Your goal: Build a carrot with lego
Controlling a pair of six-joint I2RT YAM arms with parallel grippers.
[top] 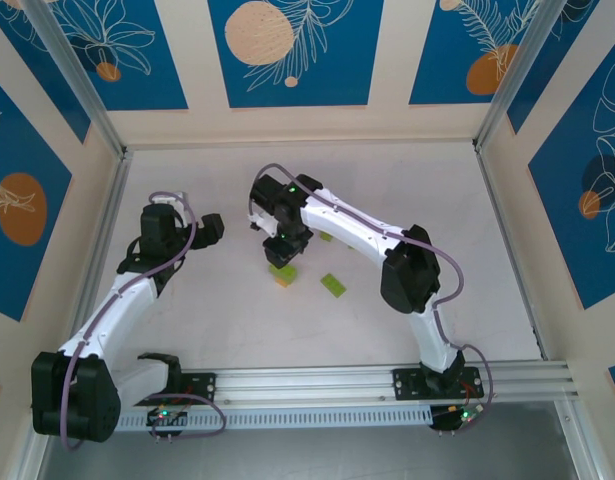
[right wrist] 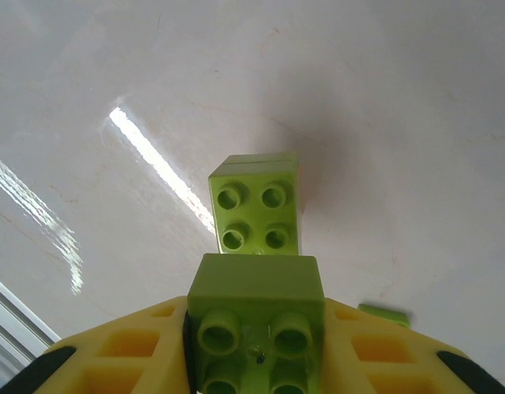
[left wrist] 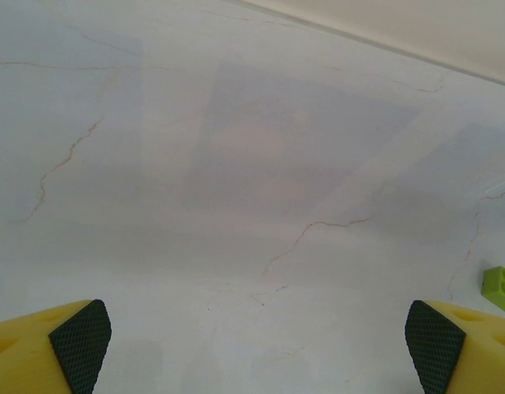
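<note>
My right gripper (right wrist: 256, 349) is shut on a square lime-green lego brick (right wrist: 256, 304), studs toward the camera. Just beyond it stands another lime-green four-stud brick (right wrist: 256, 215), apart from the held one. From above, that brick tops an orange brick (top: 283, 282) in a small stack, the beginning of the carrot, with the right gripper (top: 285, 248) right behind it. My left gripper (top: 205, 230) hangs open to the left over bare table, its pads (left wrist: 81, 338) wide apart with nothing between them.
A loose lime-green brick (top: 333, 285) lies right of the stack, also low at the right of the right wrist view (right wrist: 384, 314). Another green brick (top: 327, 236) lies by the right arm; one (left wrist: 500, 287) sits at the left wrist view's right edge. Walls enclose the white table (top: 407, 190).
</note>
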